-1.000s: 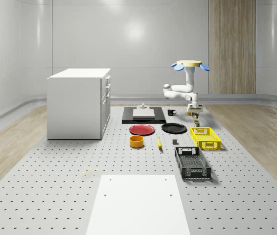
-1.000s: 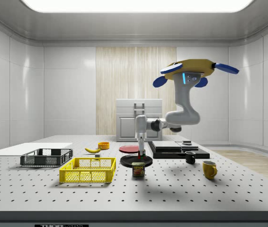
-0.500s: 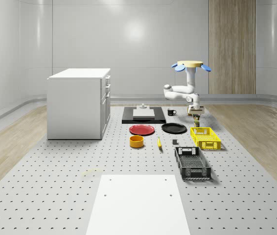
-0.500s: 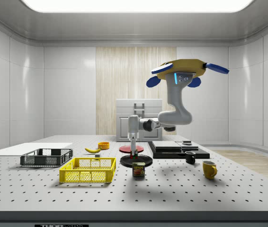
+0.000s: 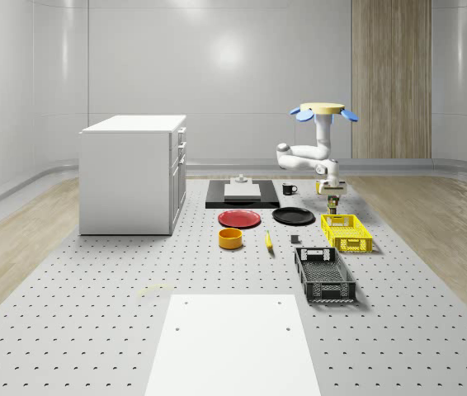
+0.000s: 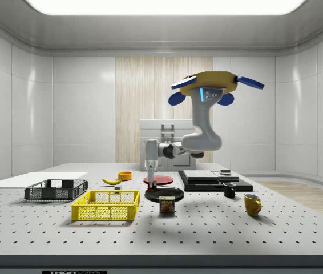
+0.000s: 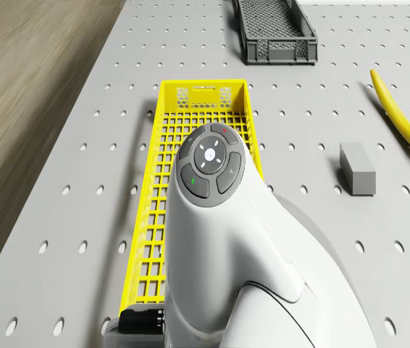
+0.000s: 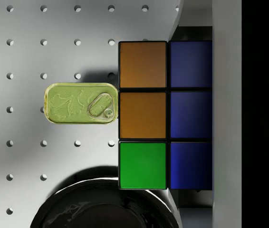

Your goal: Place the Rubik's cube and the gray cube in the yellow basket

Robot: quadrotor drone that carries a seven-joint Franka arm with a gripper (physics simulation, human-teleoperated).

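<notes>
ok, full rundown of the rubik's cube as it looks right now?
The Rubik's cube sits close before the wrist camera, held in the gripper above the table. Glossy tiles, black seams: one column orange, orange, green; the next all dark blue. Below it lie the green-lidded can and the black plate, not touching. The yellow basket is nearby.

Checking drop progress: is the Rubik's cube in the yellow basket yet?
Not in. The Rubik's cube is held in the gripper above the table near the spam can; the yellow basket is empty where visible.
</notes>
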